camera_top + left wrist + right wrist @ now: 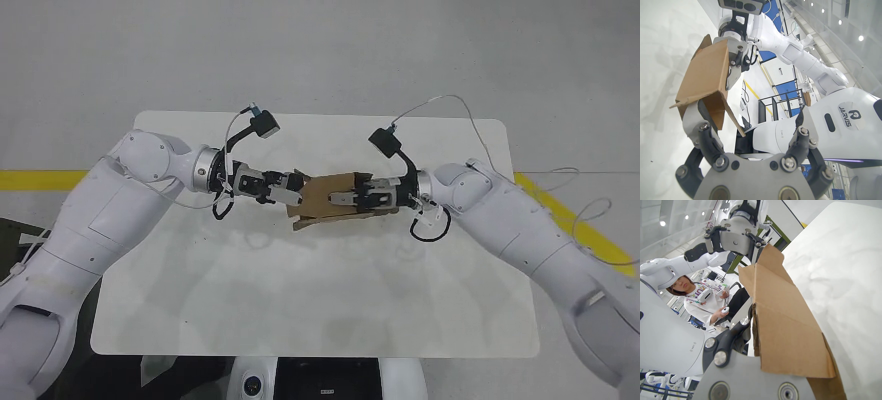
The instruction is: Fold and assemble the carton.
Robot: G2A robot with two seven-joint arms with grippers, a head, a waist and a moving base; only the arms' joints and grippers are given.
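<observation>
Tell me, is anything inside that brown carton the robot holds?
One finger of the left gripper sits inside the carton at its open end. Its walls hide the deeper interior.

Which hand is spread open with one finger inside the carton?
The left hand: one finger in the carton's open end, the other free. The right hand clamps a wall.

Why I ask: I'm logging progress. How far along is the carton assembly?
Done: the carton is partly opened, held above the table. In hand: the right gripper grips its far end, while the open left gripper has one finger inside the near opening. Left: the end flaps there stick out unfolded, so closing the ends is probably still to do.
</observation>
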